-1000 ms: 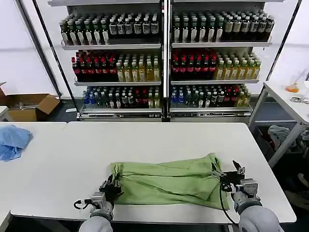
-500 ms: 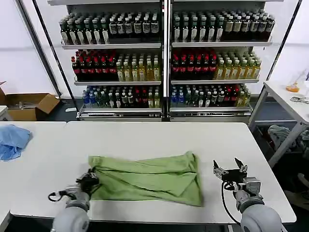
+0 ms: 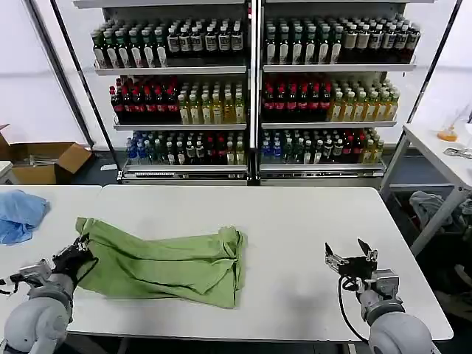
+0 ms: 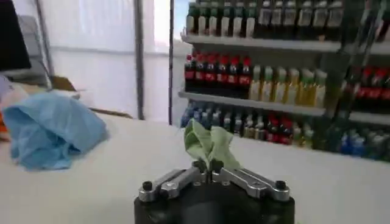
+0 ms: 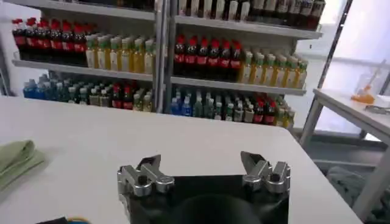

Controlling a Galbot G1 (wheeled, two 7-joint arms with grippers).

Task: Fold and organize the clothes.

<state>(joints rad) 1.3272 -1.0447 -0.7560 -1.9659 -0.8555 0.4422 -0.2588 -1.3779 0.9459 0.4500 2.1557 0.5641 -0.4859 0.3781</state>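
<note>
Left hand (image 3: 76, 251): clamped on the shirt's (image 3: 166, 262) corner, at the surface's (image 3: 295, 221) left edge.
Right hand (image 3: 351, 259): fingers apart, holding nothing, near the front right.
Shirt: lay folded left of centre.

Glowing bright and even from overhead and from pale translucent walls behind the shelves (image 3: 251, 96); casting only faint, soft shadows beneath the green shirt (image 3: 162, 264) on the white table (image 3: 295, 221); blurring softly in the left wrist view, smearing bottles and blue cloth (image 4: 52, 128); bowing shelf lines slightly near edges
</note>
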